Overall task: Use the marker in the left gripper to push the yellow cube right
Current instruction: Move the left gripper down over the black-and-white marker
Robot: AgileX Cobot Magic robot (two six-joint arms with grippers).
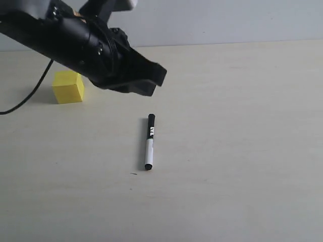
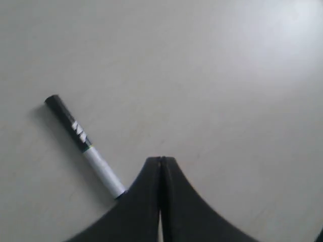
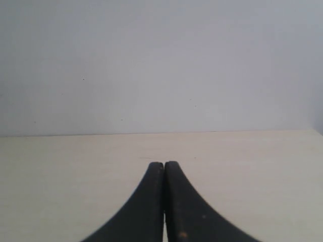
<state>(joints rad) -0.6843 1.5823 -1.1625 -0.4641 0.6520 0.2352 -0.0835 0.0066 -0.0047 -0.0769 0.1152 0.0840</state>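
Note:
The marker (image 1: 149, 141) lies flat on the pale table (image 1: 242, 151), black cap toward the back, white barrel toward the front. In the left wrist view the marker (image 2: 83, 145) rests beside and partly under the fingers. My left gripper (image 1: 157, 80) hangs above the table, up and behind the marker, shut with nothing in it (image 2: 161, 160). The yellow cube (image 1: 68, 86) stands at the left, partly behind the arm. My right gripper (image 3: 164, 165) is shut and empty, seen only in its own wrist view.
A black cable (image 1: 30, 93) trails across the table left of the cube. A grey wall (image 1: 227, 20) rises behind the table's far edge.

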